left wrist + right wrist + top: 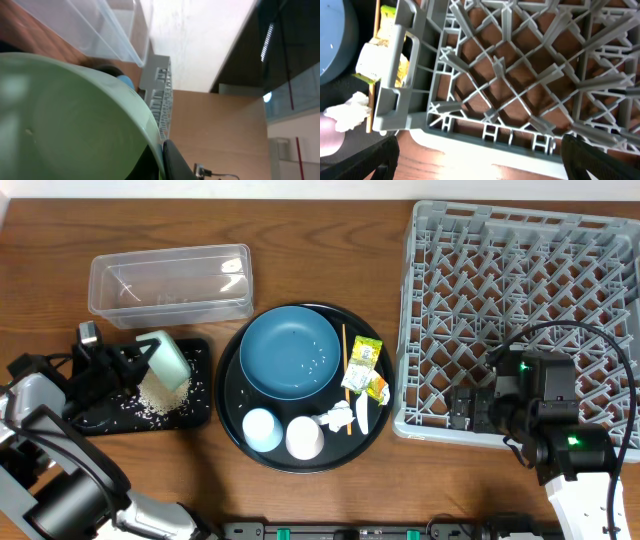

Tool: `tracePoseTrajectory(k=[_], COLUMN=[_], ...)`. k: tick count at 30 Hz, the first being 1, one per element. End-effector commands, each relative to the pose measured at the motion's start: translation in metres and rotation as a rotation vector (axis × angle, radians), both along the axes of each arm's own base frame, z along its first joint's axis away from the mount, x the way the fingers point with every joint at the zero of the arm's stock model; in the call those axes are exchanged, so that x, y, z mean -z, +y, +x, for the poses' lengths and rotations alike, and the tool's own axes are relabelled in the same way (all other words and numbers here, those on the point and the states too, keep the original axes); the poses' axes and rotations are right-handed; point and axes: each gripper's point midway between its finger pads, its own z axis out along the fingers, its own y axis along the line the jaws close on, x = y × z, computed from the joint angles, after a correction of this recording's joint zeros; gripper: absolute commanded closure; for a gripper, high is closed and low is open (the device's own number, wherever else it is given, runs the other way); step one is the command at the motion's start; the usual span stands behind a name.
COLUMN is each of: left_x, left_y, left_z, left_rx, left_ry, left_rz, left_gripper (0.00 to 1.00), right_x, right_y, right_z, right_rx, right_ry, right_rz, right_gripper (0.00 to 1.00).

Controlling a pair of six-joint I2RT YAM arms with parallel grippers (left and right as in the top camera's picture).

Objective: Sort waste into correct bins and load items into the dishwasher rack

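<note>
The left hand (140, 360) pinches the rim of the small bowl (170, 362), which is tipped on its side over the shallow black tray (197, 416) at the left of the counter, its mouth facing down and toward the near side above a heap of rice grains (160, 398). The clear tub (240, 280) sits just beyond, on the far side. From this hand the dishwasher rack (520, 300) lies well apart to the right, with the whole round black tray (232, 395) between them, so loading the bowl probably means a long carry rightward over that tray. The right hand (465, 410) is far nearer the rack, hanging over its near-left corner with fingers spread and nothing between them. The printed wrappers (362, 362) lie just left of that corner.
</note>
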Motion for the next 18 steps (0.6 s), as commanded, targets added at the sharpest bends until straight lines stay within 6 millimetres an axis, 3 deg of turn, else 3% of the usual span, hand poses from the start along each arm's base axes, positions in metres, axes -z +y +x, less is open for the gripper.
tracePoseTrajectory(k=[1,3,6,9,14,18], left_x=[-0.03,-0.037,-0.066,-0.076,-0.067,-0.049], left_y=[-0.01,-0.015,-0.032,-0.051,-0.098,-0.153], left_z=[0.003,0.003,0.003,0.004,0.003,-0.001], left_rx=[0.043,0.052,0.081,0.109,0.211,0.367], left_ry=[-0.099,-0.076,-0.123,-0.094,-0.053,-0.049], left_rz=[0.15,0.219,0.291,0.407,0.622,0.756], left_gripper=[0.94,0.94,0.94,0.94,0.94,0.94], right_x=[-0.006,-0.006,-0.006,-0.007,-0.007,-0.007], right_y=[-0.001,-0.001,-0.001,-0.001,-0.001,-0.001], right_z=[0.002,0.002,0.003,0.004,0.004,0.004], right_rx=[0.012,0.013,0.013,0.013,0.013,0.012], right_ry=[-0.01,-0.01,-0.014,-0.017,-0.022,-0.021], right_rz=[0.007,0.008,0.008,0.008,0.008,0.009], right_gripper=[0.01,0.01,0.01,0.01,0.01,0.01])
